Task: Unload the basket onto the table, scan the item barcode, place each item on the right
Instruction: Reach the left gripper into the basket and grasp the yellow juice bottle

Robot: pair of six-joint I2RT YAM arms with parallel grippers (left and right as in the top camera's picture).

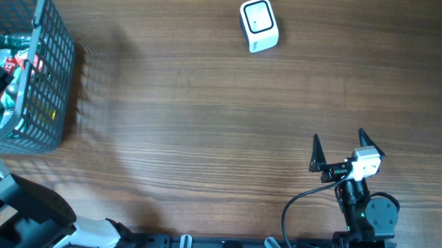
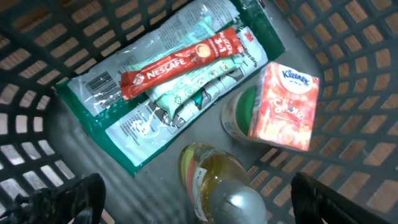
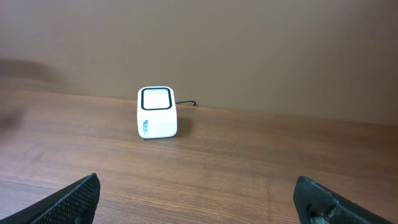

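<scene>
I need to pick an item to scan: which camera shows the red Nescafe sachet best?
Left wrist: the Nescafe sachet lies in full view atop a clear packet. Overhead gives only unclear glimpses through the basket; right wrist shows none.

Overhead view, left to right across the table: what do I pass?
Wire basket holding the items → white scanner → right arm, its jaws open.
</scene>
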